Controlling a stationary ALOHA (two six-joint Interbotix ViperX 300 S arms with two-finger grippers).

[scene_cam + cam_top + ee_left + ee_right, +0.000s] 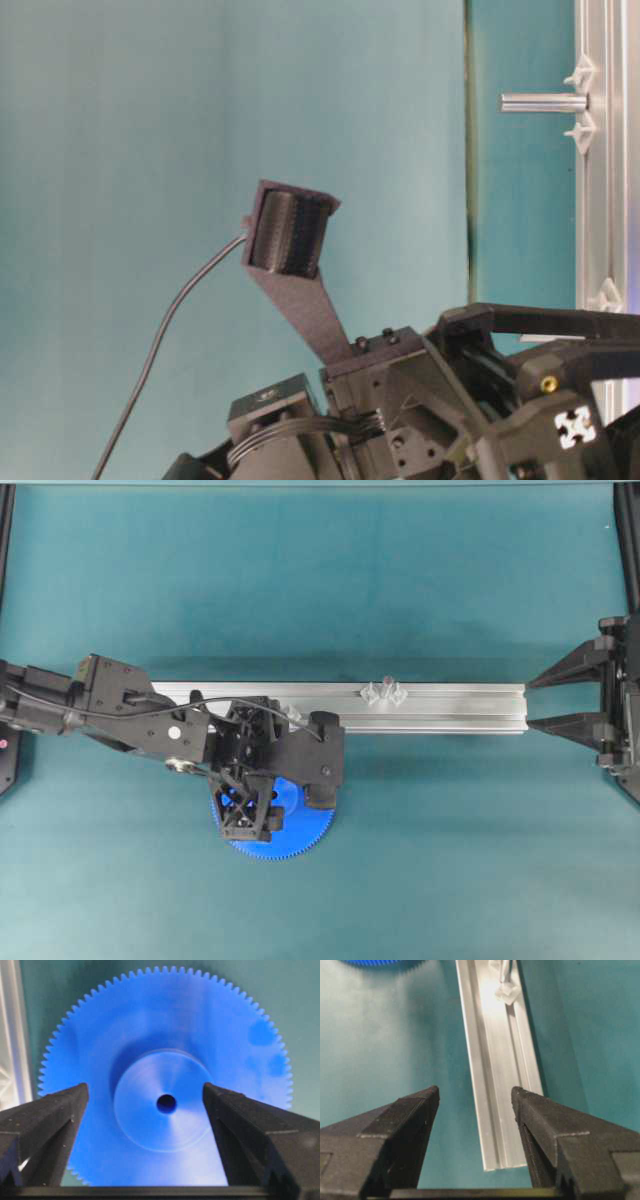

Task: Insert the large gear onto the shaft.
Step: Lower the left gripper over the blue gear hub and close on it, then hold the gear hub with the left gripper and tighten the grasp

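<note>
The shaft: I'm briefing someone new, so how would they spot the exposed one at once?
Find the long aluminium rail crossing the green table. Right of its middle, a thin grey shaft stands on a clear winged base. Unlike its twin beneath the left gripper, it stands uncovered.

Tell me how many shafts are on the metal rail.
2. One shaft stands near the middle of the rail; of the other only its clear base shows beside the left arm, which may hide more.

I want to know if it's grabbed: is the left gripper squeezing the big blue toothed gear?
No, the left gripper fingers stand apart beside the big blue toothed gear's hub.
</note>
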